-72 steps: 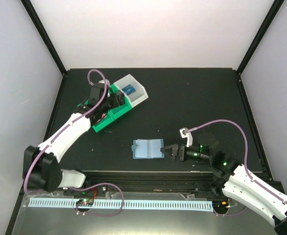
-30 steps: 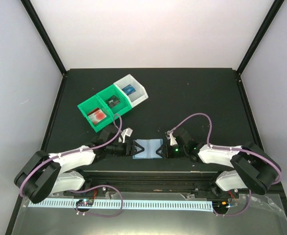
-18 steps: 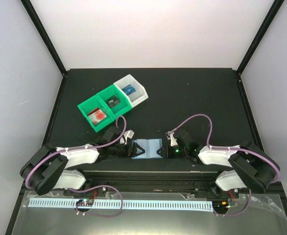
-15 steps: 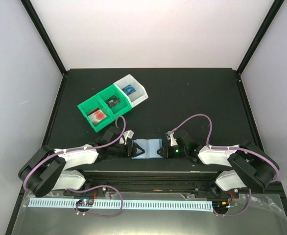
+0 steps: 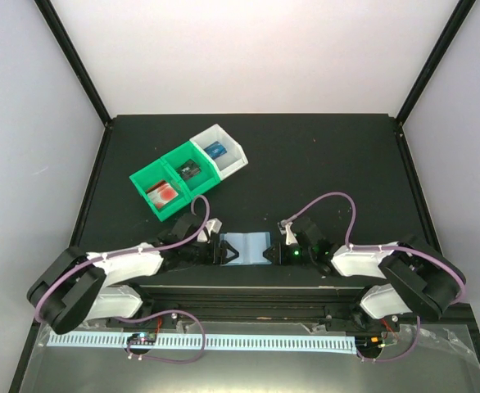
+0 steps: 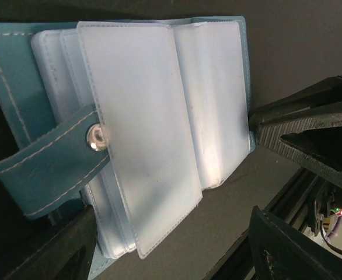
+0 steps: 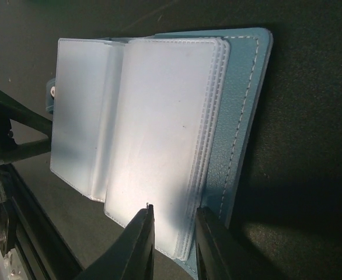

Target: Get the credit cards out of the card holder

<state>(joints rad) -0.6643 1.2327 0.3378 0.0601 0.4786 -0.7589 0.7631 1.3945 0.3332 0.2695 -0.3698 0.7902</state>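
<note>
The card holder (image 5: 246, 246) lies open on the black table, pale blue cover down and translucent sleeves up. Its snap strap (image 6: 48, 163) sticks out on the left side. No card shows through the sleeves (image 7: 159, 122). A red credit card (image 5: 165, 193), a black one (image 5: 189, 170) and a blue one (image 5: 216, 150) lie in the bins at the back left. My left gripper (image 5: 220, 250) (image 6: 170, 233) stands open, straddling the holder's left edge. My right gripper (image 5: 269, 252) (image 7: 174, 219) has its jaws narrowed on the near corner of the sleeve stack at the holder's right edge.
Two green bins (image 5: 151, 177) and a white bin (image 5: 233, 152) stand joined in a slanted row at the back left. A black rail (image 5: 248, 288) runs along the table's near edge just in front of both grippers. Purple cables loop over each arm.
My left gripper is still at the holder's left edge. My right gripper's jaws have narrowed onto the sleeve stack. The holder has barely shifted.
</note>
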